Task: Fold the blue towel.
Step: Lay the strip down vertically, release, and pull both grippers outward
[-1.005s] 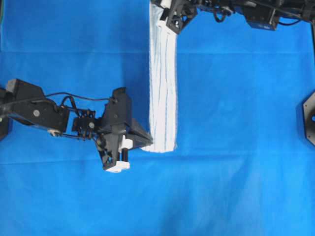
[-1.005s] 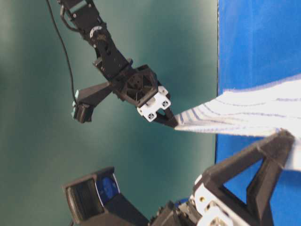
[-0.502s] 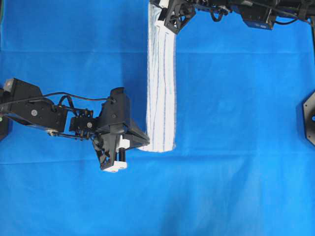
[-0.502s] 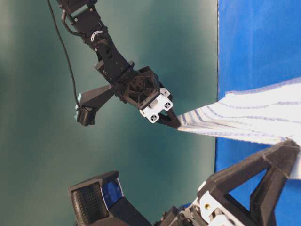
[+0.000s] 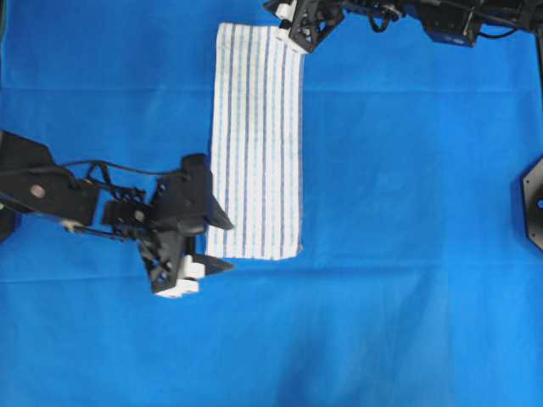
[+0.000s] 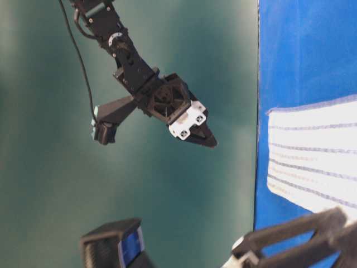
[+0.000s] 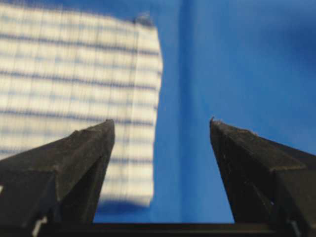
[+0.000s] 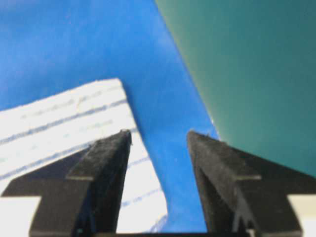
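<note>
Since both grippers stand open with nothing in them, 1 risk: a jaw snags the frayed edge on regrasp and drags the fold apart. Blue-striped white towel lies flat, folded lengthwise, reaching the blue sheet's far edge. Left gripper sits beside its near-left corner, right gripper above its far-right corner.

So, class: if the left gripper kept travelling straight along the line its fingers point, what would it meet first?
Probably the blue-striped white towel: the left gripper, jaws open, aims at the towel's corner edge, with plain blue sheet beside it. Depth is unclear.
</note>
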